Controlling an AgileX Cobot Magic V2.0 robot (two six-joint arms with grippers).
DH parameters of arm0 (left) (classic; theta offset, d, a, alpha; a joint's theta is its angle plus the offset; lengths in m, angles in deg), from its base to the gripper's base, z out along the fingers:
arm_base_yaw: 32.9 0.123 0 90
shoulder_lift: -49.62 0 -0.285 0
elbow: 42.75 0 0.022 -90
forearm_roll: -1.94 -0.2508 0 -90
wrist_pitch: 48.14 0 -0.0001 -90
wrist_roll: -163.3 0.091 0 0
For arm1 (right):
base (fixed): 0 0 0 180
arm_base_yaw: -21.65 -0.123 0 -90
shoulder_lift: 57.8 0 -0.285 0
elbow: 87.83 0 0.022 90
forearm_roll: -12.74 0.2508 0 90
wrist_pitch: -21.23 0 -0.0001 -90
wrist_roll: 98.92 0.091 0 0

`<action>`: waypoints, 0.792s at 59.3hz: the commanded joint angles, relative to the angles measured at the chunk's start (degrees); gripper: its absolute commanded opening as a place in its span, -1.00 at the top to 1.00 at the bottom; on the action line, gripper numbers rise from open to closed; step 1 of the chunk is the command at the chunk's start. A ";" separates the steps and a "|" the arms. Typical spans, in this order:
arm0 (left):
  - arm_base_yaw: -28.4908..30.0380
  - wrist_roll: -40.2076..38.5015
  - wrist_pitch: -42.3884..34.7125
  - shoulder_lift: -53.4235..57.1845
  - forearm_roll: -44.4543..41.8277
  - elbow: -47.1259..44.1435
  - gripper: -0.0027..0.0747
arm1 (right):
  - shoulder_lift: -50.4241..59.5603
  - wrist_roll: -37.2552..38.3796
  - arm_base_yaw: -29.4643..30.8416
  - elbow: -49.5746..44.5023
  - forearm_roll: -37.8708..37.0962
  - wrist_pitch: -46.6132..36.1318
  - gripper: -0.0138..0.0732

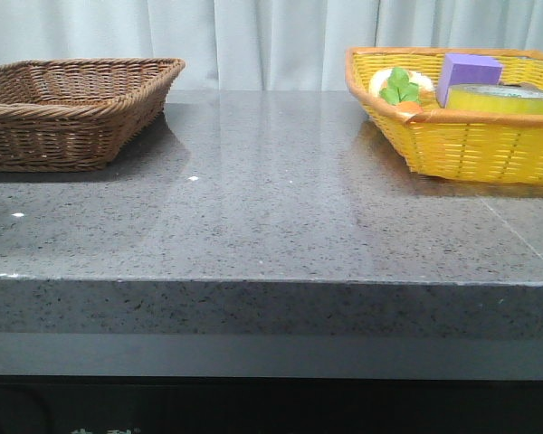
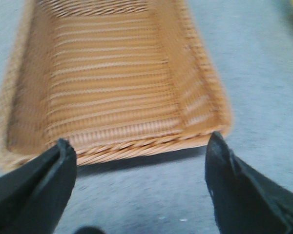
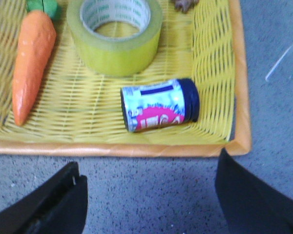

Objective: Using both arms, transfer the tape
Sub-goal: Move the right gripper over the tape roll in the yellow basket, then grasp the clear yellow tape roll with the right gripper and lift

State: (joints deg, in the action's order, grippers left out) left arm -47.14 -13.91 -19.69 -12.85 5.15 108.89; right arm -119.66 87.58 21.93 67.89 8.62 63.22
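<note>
The tape is a wide roll of translucent yellow tape with a white core and green lettering. It stands in the yellow basket; in the front view the tape shows over the basket's rim at the table's right. My right gripper is open and empty over the grey table, just outside the basket's near rim. My left gripper is open and empty over the table, in front of the empty brown basket. Neither gripper shows in the front view.
In the yellow basket lie an orange toy carrot, a small jar with a dark blue lid on its side, and a purple block. The brown wicker basket stands at the table's left. The grey stone table lies between them.
</note>
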 commanded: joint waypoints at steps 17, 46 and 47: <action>-18.76 0.73 -6.82 0.51 0.03 3.68 -0.47 | -9.65 -0.37 0.31 15.97 -0.12 5.88 -0.61; -19.97 0.73 -7.09 0.51 0.03 3.68 -0.25 | -35.77 -0.37 0.51 42.10 -2.31 17.61 -0.61; -19.97 0.73 -7.09 0.51 0.03 3.68 -0.24 | -36.56 -0.42 0.51 42.93 -2.38 18.29 -0.61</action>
State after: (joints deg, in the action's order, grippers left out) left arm -66.65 -13.23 -22.32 -12.85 4.94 110.50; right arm -154.16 87.58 21.93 105.13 8.17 81.04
